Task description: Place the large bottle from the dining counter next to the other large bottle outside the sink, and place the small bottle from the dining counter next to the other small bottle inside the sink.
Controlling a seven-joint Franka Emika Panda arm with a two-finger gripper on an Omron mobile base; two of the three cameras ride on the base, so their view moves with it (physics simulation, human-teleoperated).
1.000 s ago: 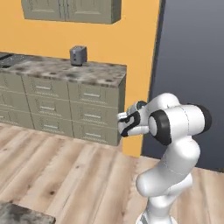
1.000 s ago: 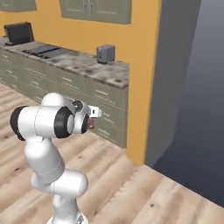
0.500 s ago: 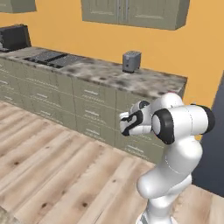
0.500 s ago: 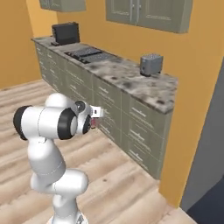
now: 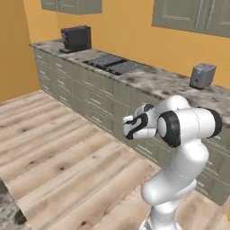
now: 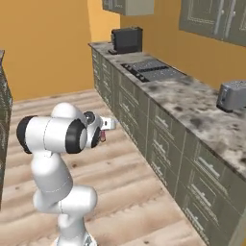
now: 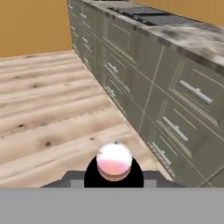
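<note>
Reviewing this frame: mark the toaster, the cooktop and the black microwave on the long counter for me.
toaster point(image 6: 232, 96): right base view, on its grey side face.
cooktop point(image 5: 114, 64): left base view, on the dark burner surface.
microwave point(image 5: 76, 38): left base view, on its dark front.

No readable text, label, brand, number or sign anywhere. Blank faces on the toaster point(image 5: 201, 75), the dark microwave point(image 5: 75, 38), the cooktop point(image 5: 116, 64) and the drawer fronts point(image 7: 188, 89) under the stone desk point(image 6: 192, 103). Blank doors on the wall cabinets point(image 5: 192, 15) too. Rounded pinkish top of a bottle point(image 7: 114, 161) seen from the hand camera, with no lettering legible on it.
</note>
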